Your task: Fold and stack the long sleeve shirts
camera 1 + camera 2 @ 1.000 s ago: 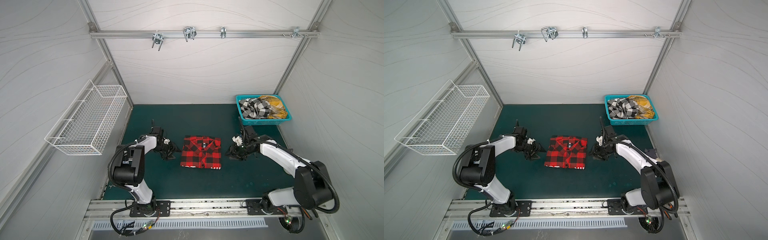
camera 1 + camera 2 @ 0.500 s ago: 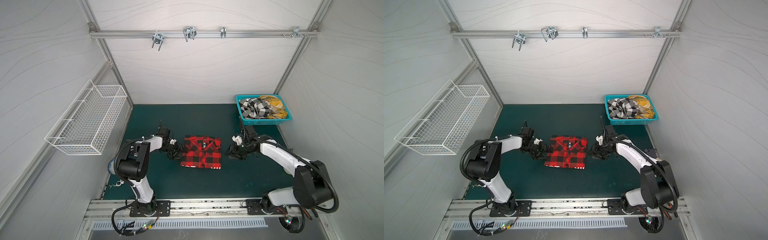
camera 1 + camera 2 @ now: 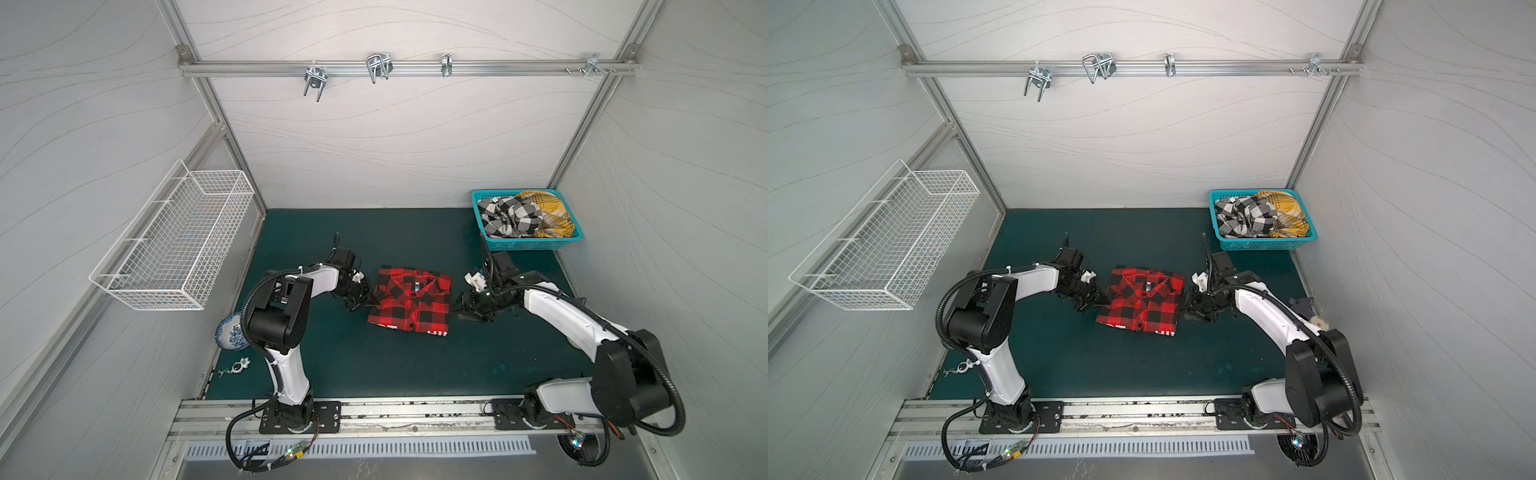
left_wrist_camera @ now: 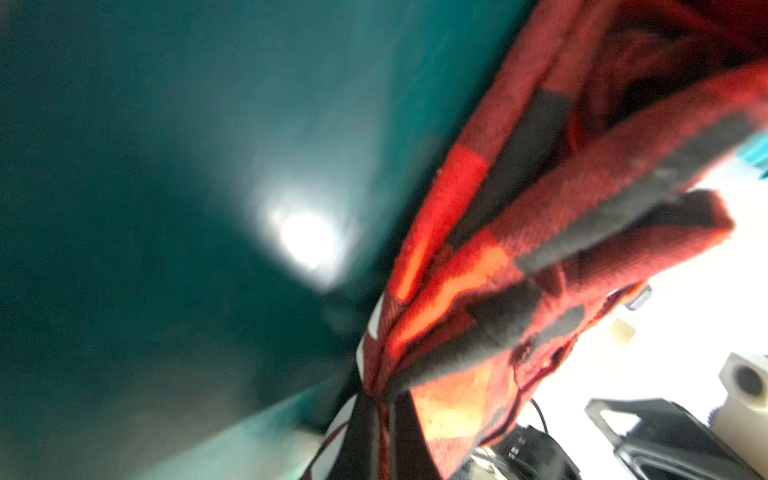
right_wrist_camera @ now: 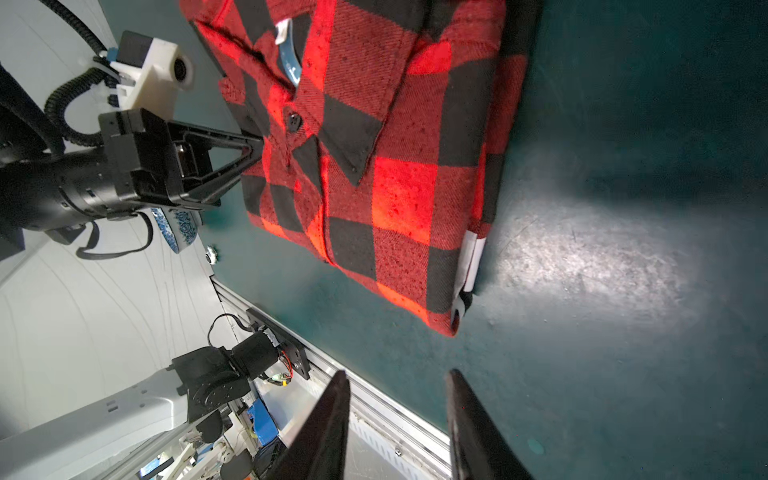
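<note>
1. The red-and-black plaid shirt (image 3: 411,301) lies in the middle of the green mat (image 3: 374,365), already folded into a compact rectangle with collar and button placket facing up. A white strip shows at its near edge.
2. The black-and-white check shirt (image 3: 509,218) and the mustard-yellow plaid shirt (image 3: 548,212) sit crumpled in the blue basket (image 3: 528,245) at the far right corner, unfolded.
3. The left gripper (image 3: 365,301) is at the red shirt's left edge with its jaws clamped on the cloth. The left wrist view shows layers of plaid bunched into the pinch.
4. The right gripper (image 3: 463,309) sits low, just beside the shirt's right edge. The right wrist view shows its jaws parted with only mat between them, so it holds nothing.
5. Judged step: folding of the first shirt looks done, and the arms appear to be taking hold to tidy it or shift it to a stacking spot.
6. Next move, as a judgement: the right gripper needs to slide in and pinch all layers of the right edge. Both arms should then move together, or the soft layers may slip and the fold may open.
</note>
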You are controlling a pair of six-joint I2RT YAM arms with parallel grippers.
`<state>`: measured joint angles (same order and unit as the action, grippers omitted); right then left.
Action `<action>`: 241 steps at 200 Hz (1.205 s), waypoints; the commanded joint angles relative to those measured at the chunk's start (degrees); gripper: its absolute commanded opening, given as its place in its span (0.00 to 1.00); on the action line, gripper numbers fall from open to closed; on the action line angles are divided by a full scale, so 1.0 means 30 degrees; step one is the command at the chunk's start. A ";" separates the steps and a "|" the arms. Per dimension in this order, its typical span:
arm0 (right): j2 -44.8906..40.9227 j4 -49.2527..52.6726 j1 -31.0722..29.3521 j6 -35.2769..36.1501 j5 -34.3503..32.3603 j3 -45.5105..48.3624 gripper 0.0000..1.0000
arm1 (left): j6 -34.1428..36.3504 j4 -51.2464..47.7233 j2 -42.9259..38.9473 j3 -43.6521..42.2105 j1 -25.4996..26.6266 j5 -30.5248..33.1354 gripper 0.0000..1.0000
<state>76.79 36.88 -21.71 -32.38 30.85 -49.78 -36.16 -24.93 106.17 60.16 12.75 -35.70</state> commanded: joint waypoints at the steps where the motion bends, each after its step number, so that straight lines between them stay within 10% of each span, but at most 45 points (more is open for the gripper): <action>1: -0.0619 0.0580 0.0126 0.0364 0.0432 0.0379 0.40 | 0.1039 -0.2322 0.0255 0.2063 -0.0054 0.3227 0.00; 81: -0.1682 0.0917 0.0164 0.1045 0.1411 0.1497 0.40 | 0.2507 -0.6361 0.1357 0.7488 -0.3927 1.5211 0.00; 241: 0.0522 0.0104 0.0265 0.1477 0.1479 0.2546 0.38 | 0.8772 -0.8846 1.1649 2.3648 -0.8391 2.1209 0.00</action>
<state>76.34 38.04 -21.28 -28.10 34.79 -42.70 -12.51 -50.13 137.40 125.10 -10.94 24.10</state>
